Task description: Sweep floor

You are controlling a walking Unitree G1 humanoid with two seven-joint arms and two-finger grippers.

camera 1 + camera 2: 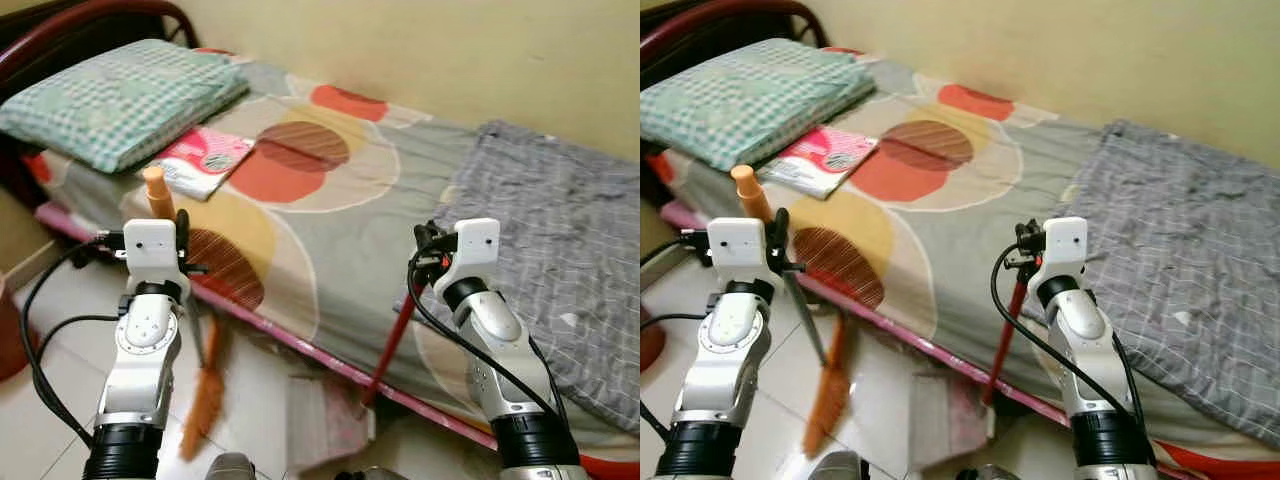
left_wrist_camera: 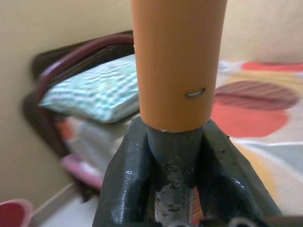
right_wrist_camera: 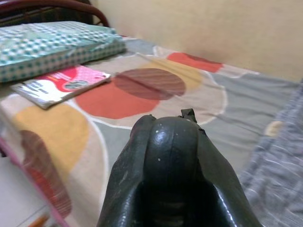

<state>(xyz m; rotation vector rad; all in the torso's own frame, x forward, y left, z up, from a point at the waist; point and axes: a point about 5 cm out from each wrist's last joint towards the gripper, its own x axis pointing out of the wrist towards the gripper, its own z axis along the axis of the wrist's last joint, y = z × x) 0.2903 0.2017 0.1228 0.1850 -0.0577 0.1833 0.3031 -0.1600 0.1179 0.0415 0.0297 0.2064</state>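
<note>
A broom stands beside the bed, its orange grip (image 1: 154, 190) uppermost and its orange bristles (image 1: 205, 395) down on the white tiled floor. My left gripper (image 1: 182, 238) is shut on the grey shaft just under the grip; in the left wrist view the black fingers (image 2: 125, 179) clamp it below the orange grip (image 2: 177, 61). My right gripper (image 1: 428, 250) is shut on the black top end (image 3: 173, 146) of a red dustpan handle (image 1: 395, 335). The pale dustpan (image 1: 325, 415) rests on the floor against the bed's edge.
The bed (image 1: 400, 200) with a circle-patterned sheet runs across the view against a yellow wall. On it lie a green checked pillow (image 1: 120, 95), a pink packet (image 1: 205, 160) and a grey checked blanket (image 1: 560, 250). A dark headboard (image 1: 60, 30) stands at the left; a red object (image 1: 10, 345) sits on the floor.
</note>
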